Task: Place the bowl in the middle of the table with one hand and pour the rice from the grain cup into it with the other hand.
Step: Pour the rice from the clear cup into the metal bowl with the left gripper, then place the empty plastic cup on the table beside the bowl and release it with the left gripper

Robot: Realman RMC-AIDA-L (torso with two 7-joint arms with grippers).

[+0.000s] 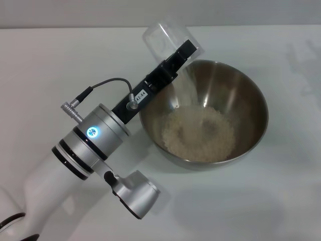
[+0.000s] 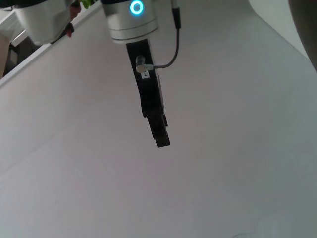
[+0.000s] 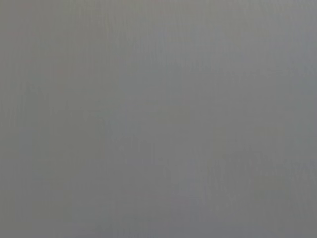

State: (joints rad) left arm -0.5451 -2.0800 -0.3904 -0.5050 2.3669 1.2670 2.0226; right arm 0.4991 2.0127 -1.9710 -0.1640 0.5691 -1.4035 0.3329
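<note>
The steel bowl [image 1: 261,103] stands on the white table [image 1: 55,65], right of centre in the head view. A mass of pale rice [image 1: 198,133] lies in its bottom. My left gripper [image 1: 183,51] is shut on the clear grain cup [image 1: 165,39] and holds it tipped over at the bowl's far left rim, mouth towards the bowl. The cup looks empty. My right gripper is out of the head view, and the right wrist view is plain grey.
The left arm's silver wrist [image 1: 95,138] reaches in from the front left, close to the bowl's near-left side. The left wrist view shows a black gripper body [image 2: 154,111] under a blue-lit wrist, over white surface, with the bowl's edge at the top right and a trace of the clear cup at the bottom.
</note>
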